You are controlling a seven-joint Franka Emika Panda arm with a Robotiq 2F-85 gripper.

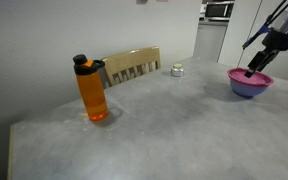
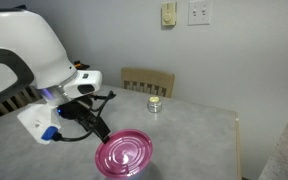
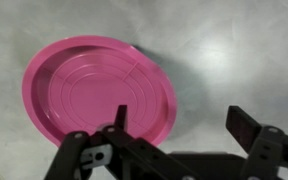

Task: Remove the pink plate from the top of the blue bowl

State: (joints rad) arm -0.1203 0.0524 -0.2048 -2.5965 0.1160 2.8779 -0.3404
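Note:
The pink plate [image 1: 250, 76] lies on top of the blue bowl [image 1: 248, 89] near the table's far right edge. In an exterior view the plate [image 2: 124, 155] shows near the front edge and hides the bowl. In the wrist view the plate [image 3: 96, 90] fills the left half, seen from above. My gripper [image 3: 182, 118] is open and empty above the plate's edge. One finger is over the plate's rim and the other is over bare table. It also shows in both exterior views [image 1: 253, 68] [image 2: 102, 132].
An orange bottle [image 1: 92, 90] with a black lid stands on the grey table [image 1: 174, 120]. A tiny silver-white jar [image 1: 177, 70] [image 2: 154, 104] sits near the far edge, by a wooden chair [image 1: 132, 66] [image 2: 147, 80].

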